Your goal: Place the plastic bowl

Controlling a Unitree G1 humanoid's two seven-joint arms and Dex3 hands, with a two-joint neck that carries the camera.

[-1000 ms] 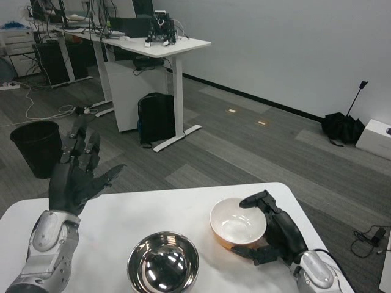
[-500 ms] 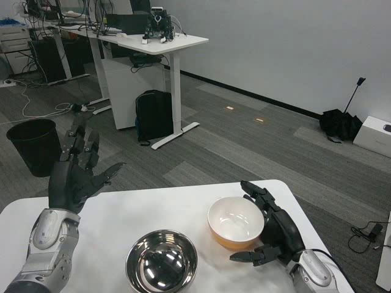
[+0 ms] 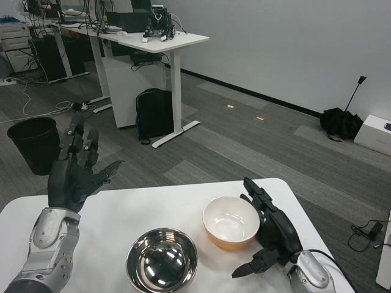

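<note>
The plastic bowl (image 3: 230, 222), orange outside and white inside, sits upright on the white table (image 3: 116, 220), right of centre. My right hand (image 3: 269, 235) lies just to the bowl's right with its fingers spread; its palm faces the bowl and no gap shows between them. My left hand (image 3: 73, 174) is raised above the table's far left corner, fingers spread, holding nothing.
A shiny steel bowl (image 3: 162, 260) stands near the front edge, left of the plastic bowl. Beyond the table are a white desk (image 3: 160, 39) with equipment, a black backpack (image 3: 153, 114) and a black bin (image 3: 34, 144) on the floor.
The plastic bowl has slid a little to the left on the table. My right hand has let go of it and opened beside it. The left hand has hardly moved.
</note>
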